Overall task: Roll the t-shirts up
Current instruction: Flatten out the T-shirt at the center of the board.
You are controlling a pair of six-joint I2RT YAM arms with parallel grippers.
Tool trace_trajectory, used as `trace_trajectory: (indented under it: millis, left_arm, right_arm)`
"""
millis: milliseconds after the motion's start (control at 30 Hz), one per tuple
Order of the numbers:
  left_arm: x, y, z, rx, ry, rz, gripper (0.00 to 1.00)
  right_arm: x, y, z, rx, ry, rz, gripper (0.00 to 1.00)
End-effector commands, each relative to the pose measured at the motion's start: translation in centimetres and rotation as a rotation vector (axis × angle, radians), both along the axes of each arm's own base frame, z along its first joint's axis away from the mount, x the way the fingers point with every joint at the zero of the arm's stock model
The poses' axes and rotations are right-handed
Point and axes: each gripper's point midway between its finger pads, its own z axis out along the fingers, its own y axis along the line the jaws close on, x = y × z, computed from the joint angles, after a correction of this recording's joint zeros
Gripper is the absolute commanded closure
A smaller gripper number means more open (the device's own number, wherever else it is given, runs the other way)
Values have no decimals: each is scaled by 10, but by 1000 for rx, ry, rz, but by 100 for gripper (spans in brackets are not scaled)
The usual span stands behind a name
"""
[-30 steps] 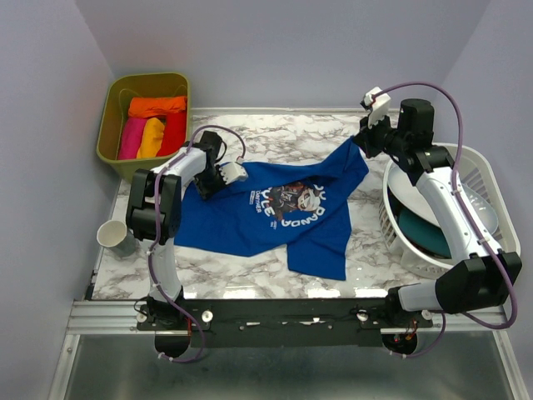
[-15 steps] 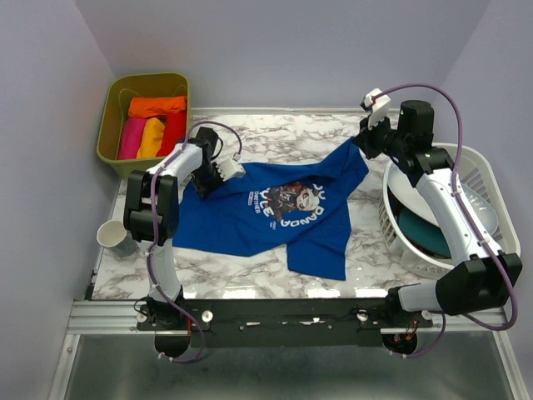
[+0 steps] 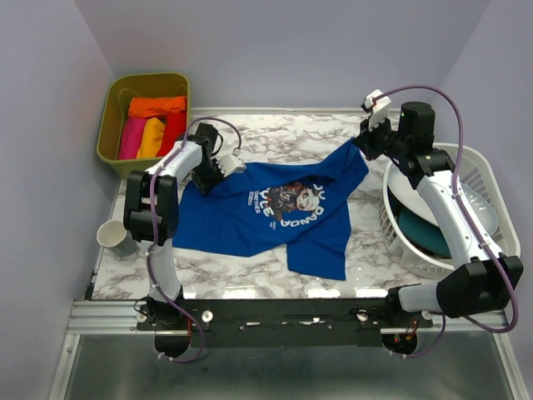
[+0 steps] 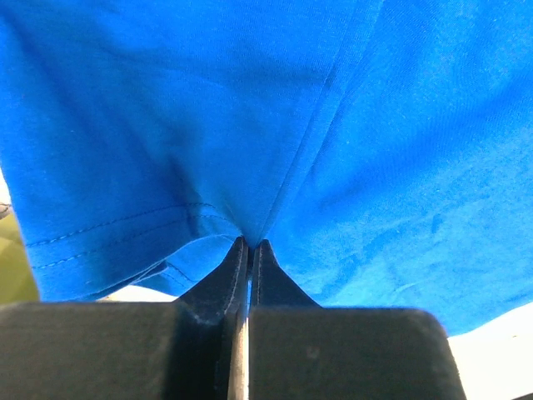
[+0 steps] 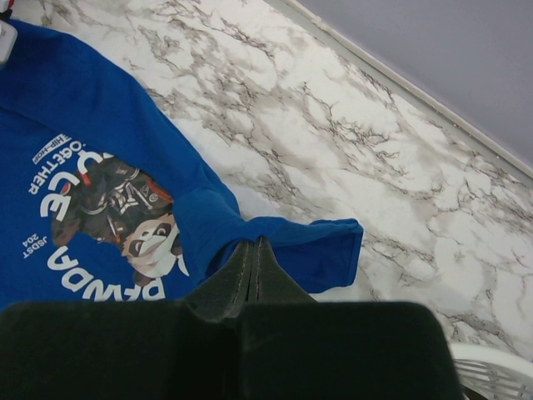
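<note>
Spreading stage; rolling not yet begun, by my reading. The blue t-shirt (image 3: 275, 212) lies on the marble table (image 3: 291, 133) with its chest graphic (image 3: 291, 202) face up. The cloth is rumpled, and its near right part is doubled over itself.

My left gripper (image 4: 250, 243) is at the shirt's far left corner, jaws pressed together with a small pinch of blue cloth at the tips. A double-stitched hem runs just beside the pinch.

My right gripper (image 5: 254, 242) is at the shirt's far right corner, clamped on a sleeve. It appears to hold the sleeve well off the marble, with the cuff sticking out past the tips.

The other t-shirts (image 3: 152, 133), orange, pink, yellow and red, sit bundled in the green bin (image 3: 112, 125), beyond the blue shirt's far left corner and right next to it. The white basket (image 3: 483, 179) holding the teal dish (image 3: 425, 233) stands just off the shirt's right side. A cup (image 3: 112, 235) stands off its near left corner.

Next move, as I judge it: draw the two pinched corners apart so the far edge comes taut, then lay the shirt flat. Both grips must hold; the left has little cloth and thin cotton may slip. The doubled near part needs opening before any roll.
</note>
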Motion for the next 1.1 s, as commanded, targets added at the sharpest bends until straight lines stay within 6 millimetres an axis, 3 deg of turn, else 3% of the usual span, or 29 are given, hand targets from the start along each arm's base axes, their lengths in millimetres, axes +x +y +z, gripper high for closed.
trace_trajectory:
  millis: [0,100,133,167,200,233,267,300,333,400,433,467,633,667,800,967,1000,1067]
  left_arm:
    - [9,-1,32,-33,-73,33,100]
    - [14,5,71,-60,-151,77,100]
    - [19,12,99,-83,-221,120,100]
    - [20,14,114,-101,-249,137,100]
    - [20,17,131,-124,-281,158,100]
    - [20,21,167,-167,-347,176,100]
    - [19,22,187,-199,-381,203,100]
    - [17,23,206,-223,-417,216,100]
    - [12,23,240,-260,-494,220,100]
    - [6,29,270,-293,-572,259,100]
    - [5,31,286,-299,-629,268,100]
    - [-5,33,309,-310,-699,276,100]
    - [-26,51,384,-333,-1024,367,100]
    - [-41,60,397,-320,-1099,403,100]
    - [-70,75,451,-352,-1342,473,100]
    - [-110,79,503,-402,-1514,467,100]
    - [-116,79,510,-410,-1541,464,100]
    - [-134,83,526,-416,-1601,481,100]
  right_arm:
    - [-2,-5,16,8,-54,-26,99]
    - [7,-20,29,-22,-101,-103,99]
    - [10,-24,35,-31,-119,-125,99]
    - [12,-28,40,-41,-132,-142,99]
    - [15,-36,59,-67,-178,-159,99]
    - [14,-37,62,-91,-175,-146,99]
    - [13,-38,72,-110,-198,-138,99]
    - [12,-40,96,-132,-258,-132,99]
    - [11,-41,106,-140,-281,-136,99]
    - [10,-47,126,-152,-324,-164,99]
    - [8,-49,146,-142,-363,-180,99]
    - [5,-50,154,-139,-372,-187,99]
    - [-7,-58,201,-108,-476,-237,99]
    - [-13,-59,218,-98,-510,-245,99]
    - [-33,-59,252,-84,-571,-235,99]
    - [-83,-60,305,-35,-690,-219,99]
    - [-99,-60,323,-21,-732,-213,99]
    - [-118,-61,332,-16,-743,-208,99]
